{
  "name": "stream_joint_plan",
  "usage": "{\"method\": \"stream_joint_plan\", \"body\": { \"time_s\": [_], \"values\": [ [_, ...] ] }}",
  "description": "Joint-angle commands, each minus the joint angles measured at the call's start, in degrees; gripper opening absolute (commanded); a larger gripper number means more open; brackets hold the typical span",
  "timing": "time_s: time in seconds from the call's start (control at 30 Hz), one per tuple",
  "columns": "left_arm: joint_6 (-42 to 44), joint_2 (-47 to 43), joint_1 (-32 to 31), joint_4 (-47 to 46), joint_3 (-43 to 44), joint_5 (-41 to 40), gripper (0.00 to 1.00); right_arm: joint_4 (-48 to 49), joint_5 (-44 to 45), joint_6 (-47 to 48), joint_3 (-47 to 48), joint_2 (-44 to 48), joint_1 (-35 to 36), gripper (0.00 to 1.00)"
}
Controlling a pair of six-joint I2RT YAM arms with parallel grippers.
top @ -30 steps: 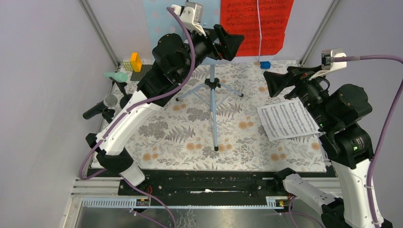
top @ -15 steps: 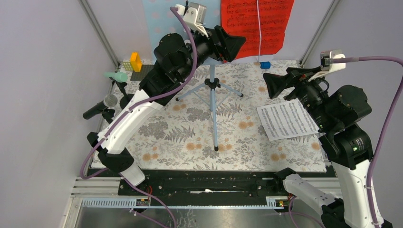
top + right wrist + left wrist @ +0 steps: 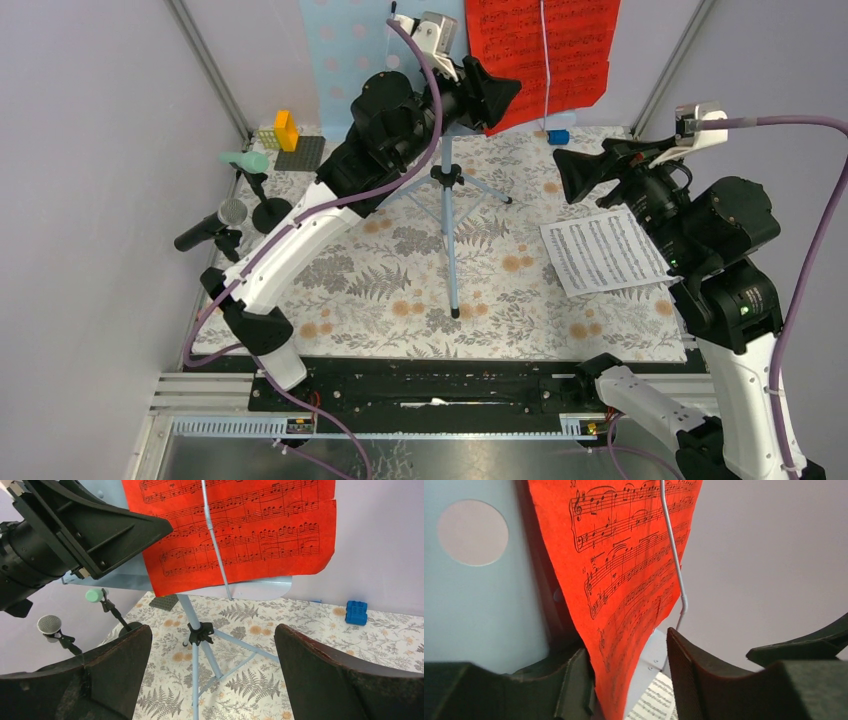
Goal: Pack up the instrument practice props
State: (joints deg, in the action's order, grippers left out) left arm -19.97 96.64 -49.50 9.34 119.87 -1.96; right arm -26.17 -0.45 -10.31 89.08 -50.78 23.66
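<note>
Red music sheet [image 3: 545, 50] stands upright on the pale blue perforated rack [image 3: 345, 60] at the far side of the table [image 3: 400, 300], with a thin wire arm [image 3: 672, 555] running down its face. Tripod legs [image 3: 447, 200] spread at the table's centre. The left end effector [image 3: 626, 652] is at the sheet's lower left corner. Its jaws stand apart, one on each side of the paper edge, with a gap showing at one finger, so it has no grip on the sheet. The right end effector [image 3: 212, 630] is wide open and empty, hovering over the table's right side and facing the rack. The white music sheet [image 3: 603, 252] lies flat beneath the right arm. The mint-green microphone [image 3: 245, 160] and black microphone [image 3: 210, 228] sit on mic holders [image 3: 272, 212] at the left edge. A blue toy brick [image 3: 557, 136] sits near the far right corner, and the bricks [image 3: 285, 130] near the far left.
</note>
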Motion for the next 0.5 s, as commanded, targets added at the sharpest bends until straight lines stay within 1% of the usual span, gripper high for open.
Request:
{"method": "stream_joint_plan", "body": {
  "time_s": [0.0, 0.27, 0.33, 0.43, 0.47],
  "values": [
    [0.4, 0.1, 0.3, -3.2, 1.7, -0.9, 0.49, 3.5, 2.3, -0.5, 1.0, -0.9, 0.4, 1.00],
    [1.0, -1.7, 0.3, -5.4, -0.6, -2.1, 0.19, 4.9, 3.0, -0.5, 0.8, -1.7, 0.4, 1.00],
    [1.3, -2.2, 0.3, -5.9, -1.1, -2.4, 0.13, 5.6, 3.2, -0.8, 0.9, -2.0, 0.4, 1.00],
    [1.6, -2.4, 0.3, -6.3, -1.1, -2.7, 0.05, 5.3, 2.9, -0.8, 3.6, -4.3, 0.4, 1.00],
    [1.5, -2.4, 0.3, -6.3, -1.1, -3.0, 0.00, 4.6, 2.6, -0.6, 5.1, -5.3, 0.3, 1.00]
  ]
}}
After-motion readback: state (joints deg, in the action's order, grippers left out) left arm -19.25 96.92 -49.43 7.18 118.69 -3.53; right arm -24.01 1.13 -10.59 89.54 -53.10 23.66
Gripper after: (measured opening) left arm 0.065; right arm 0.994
